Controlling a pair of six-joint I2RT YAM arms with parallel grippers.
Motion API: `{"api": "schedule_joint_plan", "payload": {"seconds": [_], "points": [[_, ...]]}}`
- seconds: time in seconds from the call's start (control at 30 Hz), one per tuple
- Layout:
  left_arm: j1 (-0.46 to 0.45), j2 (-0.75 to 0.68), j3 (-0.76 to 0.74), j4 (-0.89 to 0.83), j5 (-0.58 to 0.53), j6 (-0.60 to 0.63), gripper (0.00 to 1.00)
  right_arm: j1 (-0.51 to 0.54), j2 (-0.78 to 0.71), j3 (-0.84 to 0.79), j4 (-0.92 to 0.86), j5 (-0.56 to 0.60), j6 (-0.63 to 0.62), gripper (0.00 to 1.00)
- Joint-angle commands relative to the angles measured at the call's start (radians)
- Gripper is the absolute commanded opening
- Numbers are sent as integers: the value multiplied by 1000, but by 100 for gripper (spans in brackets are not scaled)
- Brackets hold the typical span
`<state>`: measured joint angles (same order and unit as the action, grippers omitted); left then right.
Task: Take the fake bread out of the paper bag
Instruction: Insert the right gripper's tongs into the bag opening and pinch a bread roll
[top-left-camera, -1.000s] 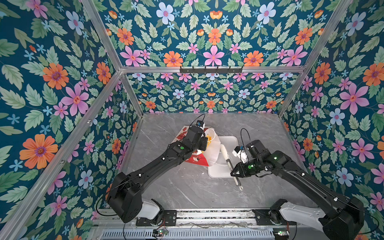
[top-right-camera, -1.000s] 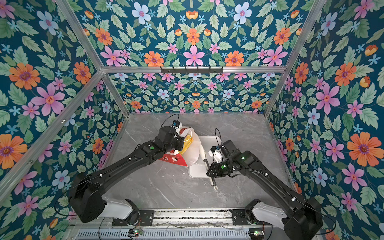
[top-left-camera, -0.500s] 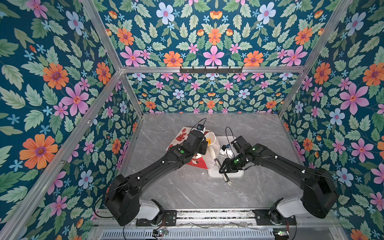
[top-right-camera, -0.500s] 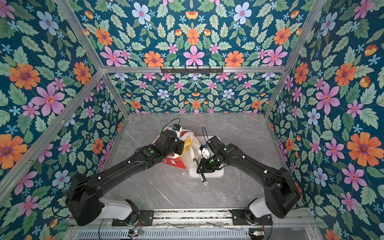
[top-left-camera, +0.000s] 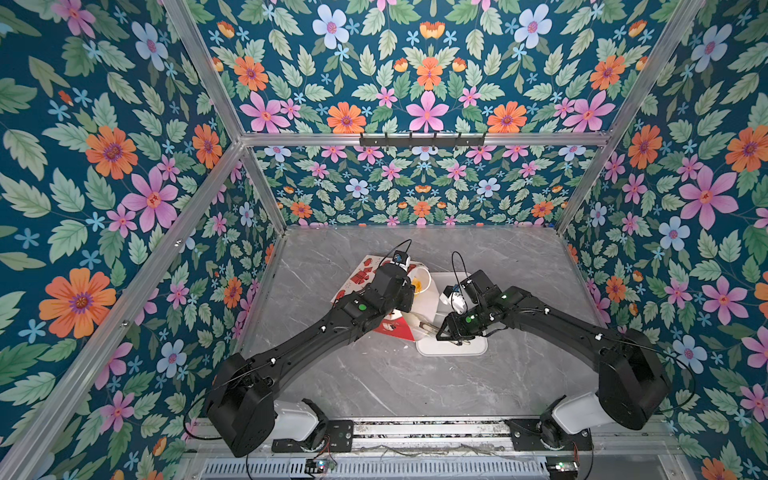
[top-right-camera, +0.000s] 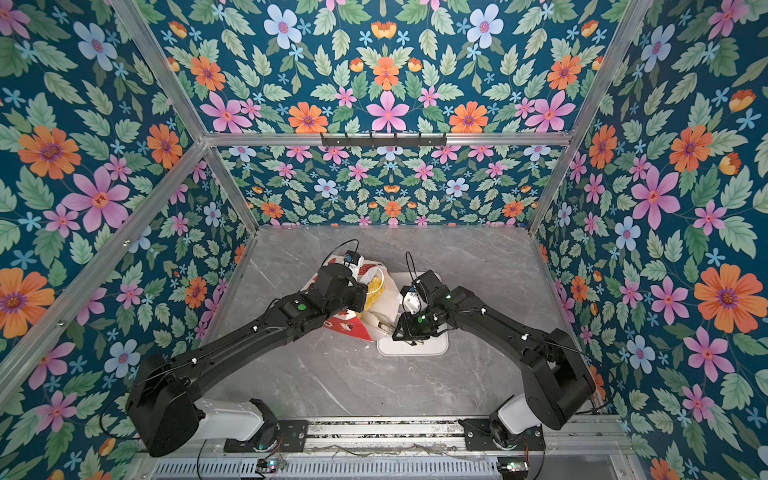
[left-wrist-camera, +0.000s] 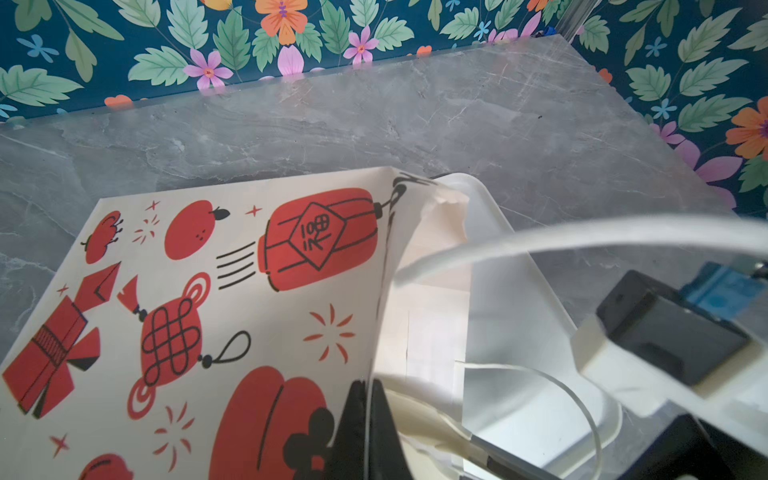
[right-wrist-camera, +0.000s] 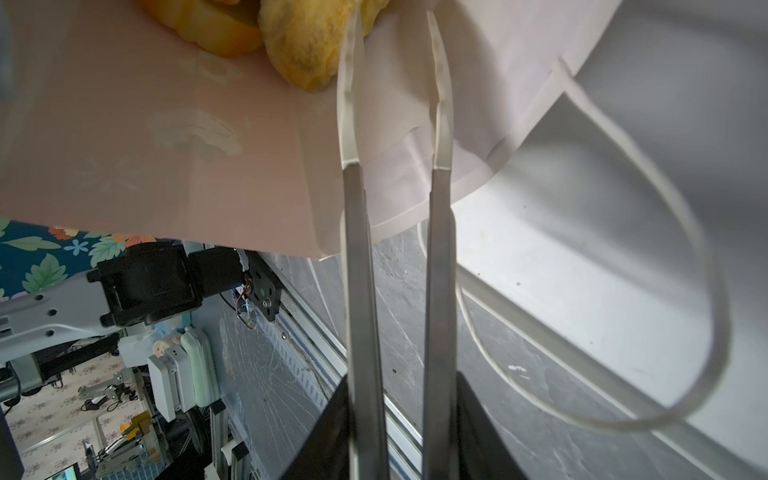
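Observation:
The paper bag (top-left-camera: 360, 277) lies tilted on its side, white with red prints, its mouth over the white tray (top-left-camera: 453, 354). My left gripper (left-wrist-camera: 368, 401) is shut on the bag's (left-wrist-camera: 208, 291) upper mouth edge and holds it open. Yellow fake bread (top-left-camera: 417, 286) shows inside the mouth in both top views (top-right-camera: 374, 289). My right gripper (right-wrist-camera: 402, 382), part open, holds metal tongs (right-wrist-camera: 440, 249) with white tips. The tips stand slightly apart inside the bag (right-wrist-camera: 166, 145), right beside the fake bread (right-wrist-camera: 299, 45); nothing is between them.
The bag's white cord handle (right-wrist-camera: 706, 257) loops over the tray (right-wrist-camera: 623, 208) beside the tongs. The right wrist camera (left-wrist-camera: 673, 332) shows close to the bag mouth. Grey marble tabletop (top-left-camera: 395, 386) surrounds the tray; floral walls close in three sides.
My right arm has swung left from the tray's near right side, bringing the tongs' tips into the bag's mouth; the tongs have spread a little. The left gripper keeps its pinch on the bag.

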<state>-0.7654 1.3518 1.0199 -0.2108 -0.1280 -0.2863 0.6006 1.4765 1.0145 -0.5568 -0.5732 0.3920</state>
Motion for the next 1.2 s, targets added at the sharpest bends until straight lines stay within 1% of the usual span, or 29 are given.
{"api": "schedule_joint_plan", "payload": {"seconds": [0.0,0.2,0.53,0.67,0.83,0.97,1.0,1.07,1.17], "points": [[1,-16,-7,30,-14,-1,0,-18,-35,-20,65,36,46,37],[1,-37,-21,31,-14,-4,0,-56,-88,-87,187,45,118,38],[1,-39,-21,34,-9,-13,0,-66,-94,-126,337,32,163,39],[1,-33,-14,36,-12,-15,0,-75,-93,-139,386,9,175,40],[0,-32,-4,45,-1,-23,0,-84,-42,-116,409,-9,169,40],[0,-29,0,52,0,-23,0,-84,26,-99,472,-64,180,40],[1,-27,0,52,-2,-22,0,-84,39,-94,489,-77,184,40],[1,-24,2,53,-8,-25,0,-84,62,-95,526,-98,194,32],[0,-20,2,53,-33,-31,0,-85,53,-104,541,-97,196,22]]}}
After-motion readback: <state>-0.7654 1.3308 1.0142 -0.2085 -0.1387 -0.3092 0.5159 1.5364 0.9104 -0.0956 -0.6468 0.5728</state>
